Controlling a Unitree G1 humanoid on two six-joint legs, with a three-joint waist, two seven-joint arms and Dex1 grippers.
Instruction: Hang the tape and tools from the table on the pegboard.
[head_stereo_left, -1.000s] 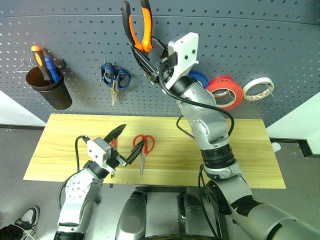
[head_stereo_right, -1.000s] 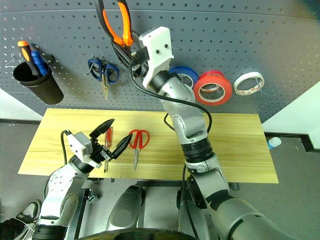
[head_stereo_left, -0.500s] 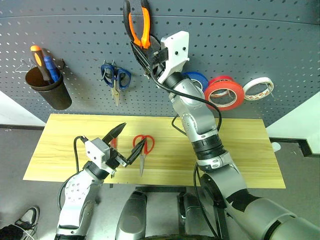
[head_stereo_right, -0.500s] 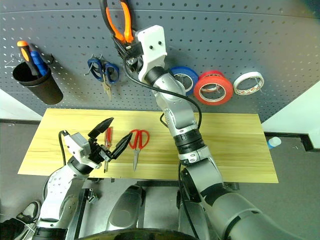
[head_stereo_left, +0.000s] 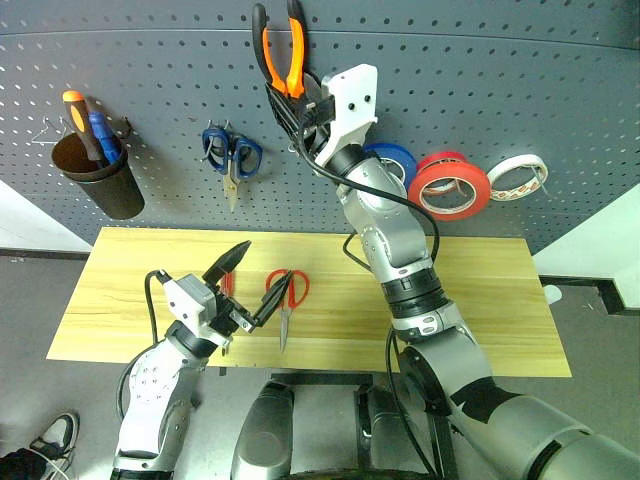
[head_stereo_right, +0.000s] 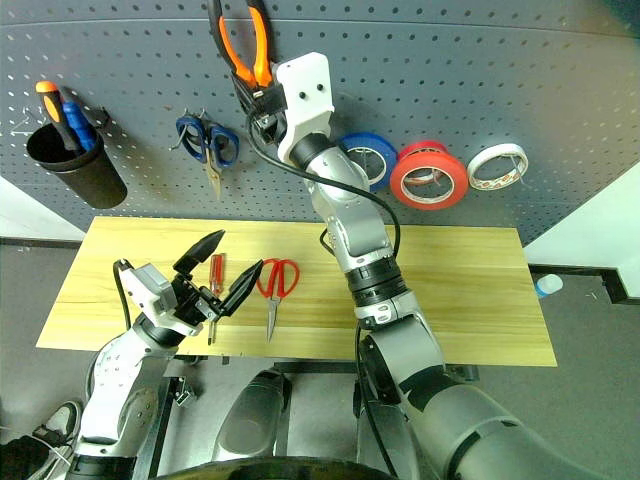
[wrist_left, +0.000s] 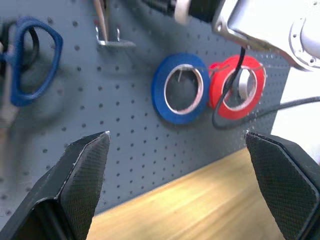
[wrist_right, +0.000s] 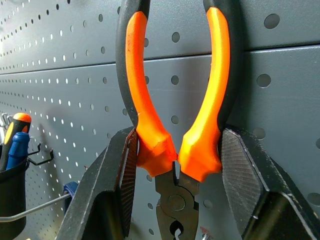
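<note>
Dark grey pegboard fills the far wall, dotted with a regular grid of small holes, and below it sits a pale wooden bench.

High against the board, my right tool holds the pliers by the base of their handles, one finger pressed on each side. The handles point up: orange on the inner faces, black on the outer, curving apart and then in again towards their tips. The steel pivot and jaws hang down between my fingers.

Right of my right arm, the red tape hangs on the board, a wide bright red roll with a pale core. A blue roll sits just left of it, and a white roll to its right.

On the bench, the red scissors lie with the handles far and the blades pointing near. Just left of them lies the slim red screwdriver, partly behind my left tool. That tool hovers over the near left of the bench with its fingers spread wide and nothing between them.

Farther left on the board hang blue scissors and a dark cup with an orange and a blue screwdriver in it.
</note>
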